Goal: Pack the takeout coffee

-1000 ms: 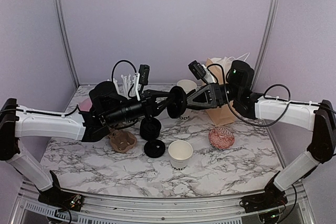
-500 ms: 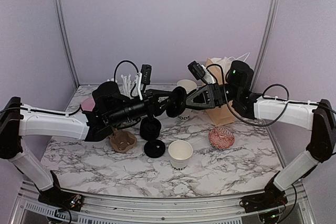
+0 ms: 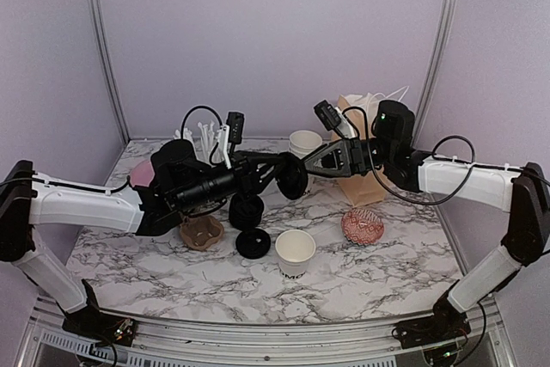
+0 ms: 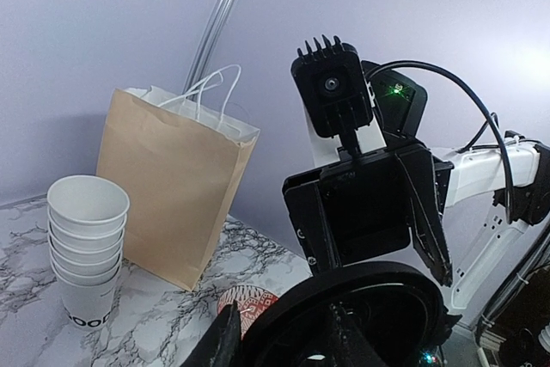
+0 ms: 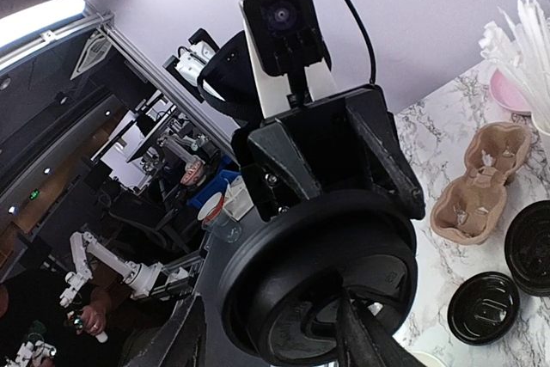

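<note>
A white paper cup with black letters [image 3: 295, 252] stands open and lidless near the table's middle front. My left gripper [image 3: 282, 174] holds a black plastic lid [image 3: 295, 176] on edge in the air above the table's centre. In the left wrist view the lid [image 4: 369, 311] fills the bottom between my fingers. My right gripper [image 3: 304, 163] meets the lid from the right. In the right wrist view its fingers [image 5: 185, 333] stand apart around the lid [image 5: 326, 281]. No lidded cup shows.
Brown paper bag [image 3: 361, 165] stands at back right, a stack of lidless white cups [image 3: 305, 139] beside it. Black lids [image 3: 247, 211] and one loose lid [image 3: 253, 243] lie centre. A cardboard carrier [image 3: 202, 231], red patterned dish [image 3: 362, 225], pink dish [image 3: 142, 171] and cup of straws [image 3: 206, 135] stand around.
The lid and both grippers have shifted slightly right and down. The left arm has reached a little further toward the right arm.
</note>
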Robot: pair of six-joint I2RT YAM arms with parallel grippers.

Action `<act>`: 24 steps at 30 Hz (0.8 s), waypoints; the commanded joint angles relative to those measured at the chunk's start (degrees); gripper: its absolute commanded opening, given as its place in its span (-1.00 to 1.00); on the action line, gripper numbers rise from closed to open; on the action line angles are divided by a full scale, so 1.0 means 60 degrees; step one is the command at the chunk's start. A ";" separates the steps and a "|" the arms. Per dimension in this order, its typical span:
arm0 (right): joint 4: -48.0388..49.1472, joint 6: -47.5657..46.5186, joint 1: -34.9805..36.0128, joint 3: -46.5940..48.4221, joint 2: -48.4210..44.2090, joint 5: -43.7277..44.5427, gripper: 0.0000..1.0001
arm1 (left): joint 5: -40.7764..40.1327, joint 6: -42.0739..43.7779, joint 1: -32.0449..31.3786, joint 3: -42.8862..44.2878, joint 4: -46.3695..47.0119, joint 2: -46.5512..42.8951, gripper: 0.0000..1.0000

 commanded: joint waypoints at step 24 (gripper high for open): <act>-0.6778 -0.6495 -0.0938 0.1923 -0.0656 0.3012 0.10 | -0.1994 0.1056 -0.0069 -0.0124 -0.1521 0.0111 -0.87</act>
